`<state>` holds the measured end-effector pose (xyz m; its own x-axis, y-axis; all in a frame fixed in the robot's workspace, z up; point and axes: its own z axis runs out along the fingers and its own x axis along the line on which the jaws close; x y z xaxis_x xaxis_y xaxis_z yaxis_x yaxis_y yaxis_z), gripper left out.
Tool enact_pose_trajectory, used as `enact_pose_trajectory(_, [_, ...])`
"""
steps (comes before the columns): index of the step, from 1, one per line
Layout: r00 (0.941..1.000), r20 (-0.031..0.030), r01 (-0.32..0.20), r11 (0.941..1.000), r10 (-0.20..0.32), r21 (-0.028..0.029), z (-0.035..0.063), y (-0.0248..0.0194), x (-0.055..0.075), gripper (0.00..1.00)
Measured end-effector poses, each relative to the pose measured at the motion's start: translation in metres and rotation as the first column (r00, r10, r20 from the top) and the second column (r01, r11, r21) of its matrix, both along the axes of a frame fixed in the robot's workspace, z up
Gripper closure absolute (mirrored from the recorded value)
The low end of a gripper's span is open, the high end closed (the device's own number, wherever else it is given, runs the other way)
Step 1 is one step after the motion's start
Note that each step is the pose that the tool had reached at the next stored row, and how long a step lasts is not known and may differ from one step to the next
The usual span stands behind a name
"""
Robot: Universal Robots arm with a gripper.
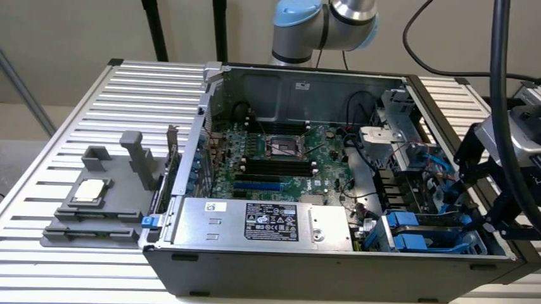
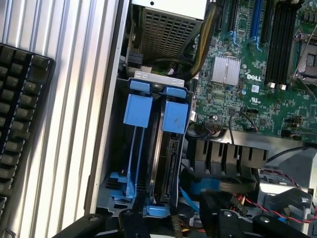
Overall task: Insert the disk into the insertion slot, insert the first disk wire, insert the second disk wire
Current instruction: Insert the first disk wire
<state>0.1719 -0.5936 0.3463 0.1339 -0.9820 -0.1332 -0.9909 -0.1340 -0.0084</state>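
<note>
1. At the exterior view's left: a dark grey stand (image 1: 101,202) with posts, on the slatted desk (image 1: 76,126). A small square chip (image 1: 89,190) lies on it.
2. Middle of the desk: an open computer case (image 1: 338,269).
3. Inside the case, at the front: a silver power supply (image 1: 253,221) with a black label.
4. Behind the power supply: the green board (image 1: 279,158).
5. Behind the case: the arm (image 1: 325,25), grey with a pale blue joint cap.
6. In the case's front corner, toward the exterior view's right: the slot (image 2: 157,75), a grey cage with two blue clips (image 2: 137,109). Through the wrist camera I see the disk (image 2: 167,166) standing on edge inside one bay, under a clip. The bay beside it shows blue rails.
7. Near the cage: blue and red wires (image 2: 190,196). I cannot tell whether any is plugged into the disk.
8. At the far right: the black jaws, hanging just above the case's edge and over the slot. They are spread wide with nothing between them.
9. In the wrist camera: a keyboard (image 2: 20,124) on the desk beside the case.
</note>
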Motion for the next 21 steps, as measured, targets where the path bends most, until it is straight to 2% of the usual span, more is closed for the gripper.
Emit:
enact_pose_trajectory(4, [0.9998, 0.0001, -0.018, 0.9998, 0.018, 0.0052, -0.0001, 0.0, 0.001, 0.47])
enact_pose_trajectory(5, [0.9997, 0.0001, -0.023, 0.9997, 0.023, 0.0061, -0.0001, 0.0, 0.0013, 0.55])
enact_pose_trajectory(12, [0.998, 0.0003, -0.064, 0.9979, 0.064, 0.0128, -0.0003, 0.0, 0.0019, 0.57])
enact_pose_trajectory(13, [0.9976, 0.0003, -0.07, 0.9975, 0.07, 0.0131, -0.0002, 0.0, 0.002, 0.64])
enact_pose_trajectory(17, [0.9957, 0.0007, -0.093, 0.9956, 0.093, 0.0169, -0.0007, 0.0, 0.002, 0.64])
enact_pose_trajectory(20, [0.9942, 0.0012, -0.108, 0.9939, 0.108, 0.0223, -0.0017, -0.0001, 0.0019, 0.67])
enact_pose_trajectory(21, [0.9937, 0.0015, -0.112, 0.9934, 0.112, 0.0244, -0.002, -0.0001, 0.002, 0.73])
